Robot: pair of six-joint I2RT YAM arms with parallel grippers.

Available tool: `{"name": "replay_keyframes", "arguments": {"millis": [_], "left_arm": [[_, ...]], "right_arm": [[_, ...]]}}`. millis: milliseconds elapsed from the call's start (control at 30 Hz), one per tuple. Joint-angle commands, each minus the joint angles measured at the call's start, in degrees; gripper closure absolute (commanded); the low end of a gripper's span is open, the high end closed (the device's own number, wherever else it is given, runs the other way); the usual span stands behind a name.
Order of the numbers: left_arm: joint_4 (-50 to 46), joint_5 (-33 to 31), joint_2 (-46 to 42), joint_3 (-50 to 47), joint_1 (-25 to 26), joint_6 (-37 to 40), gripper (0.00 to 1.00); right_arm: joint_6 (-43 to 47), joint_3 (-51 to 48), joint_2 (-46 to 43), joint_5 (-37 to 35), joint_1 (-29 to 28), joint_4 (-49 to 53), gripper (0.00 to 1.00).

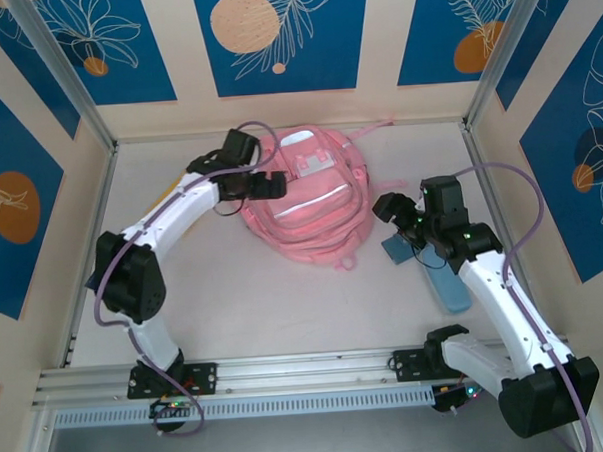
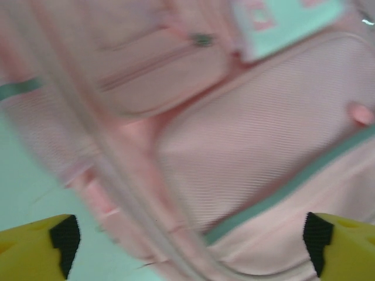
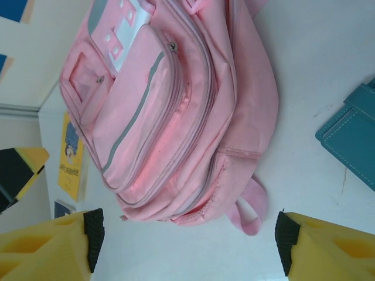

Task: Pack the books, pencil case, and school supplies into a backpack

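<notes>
Well, the pink backpack lies far back on the bench, front pockets zipped, a yellow book beside it. The left hand is at its left side, wide and empty. The right hand hovers to its right, wide and empty.

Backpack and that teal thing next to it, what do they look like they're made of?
Backpack: soft woven pink fabric, matte; fine weave, seams and zips show. Teal thing: probably smooth faux leather, judging by pale stitching along its edges; not certain.
</notes>
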State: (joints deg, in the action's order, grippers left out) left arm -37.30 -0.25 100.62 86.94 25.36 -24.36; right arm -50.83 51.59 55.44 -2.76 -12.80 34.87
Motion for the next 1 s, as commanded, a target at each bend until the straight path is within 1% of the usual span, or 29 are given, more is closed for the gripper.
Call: {"name": "replay_keyframes", "arguments": {"millis": [0,100,200,367,500,733,833,967], "left_arm": [[2.46,-2.13,-3.5,-6.0,-6.0,0.48,0.0],[2.32,-2.58,-2.94,-8.81,-10.96,2.98,0.0],[1.84,-0.51,0.12,-8.48,-15.13,5.81,0.0],[0.47,0.45,6.43,-4.86,-19.88,8.43,0.0],[-1.29,2.11,11.47,-1.8,-22.75,8.04,0.0],[-2.53,4.02,16.01,-1.69,-23.87,7.54,0.01],[-2.96,7.75,16.56,-3.72,-23.78,5.66,0.03],[-0.5,12.3,13.72,-10.17,-23.46,1.94,0.06]], "right_arm": [[2.06,1.15,1.75,1.44,-1.36,3.3,0.18],[1.54,1.05,3.31,3.36,-2.75,1.63,0.17],[0.96,0.88,4.82,4.39,-4.33,0.21,0.16],[-0.01,0.79,5.81,4.59,-6.86,-1.08,0.16],[-0.83,0.48,5.83,4.61,-7.91,-1.18,0.16],[-1.51,0.0,5.73,4.44,-8.91,-1.17,0.16],[-1.91,-0.03,5.72,4.26,-9.04,-1.2,0.16],[-2.26,-0.04,5.47,4.26,-9.18,-1.12,0.16]]}}
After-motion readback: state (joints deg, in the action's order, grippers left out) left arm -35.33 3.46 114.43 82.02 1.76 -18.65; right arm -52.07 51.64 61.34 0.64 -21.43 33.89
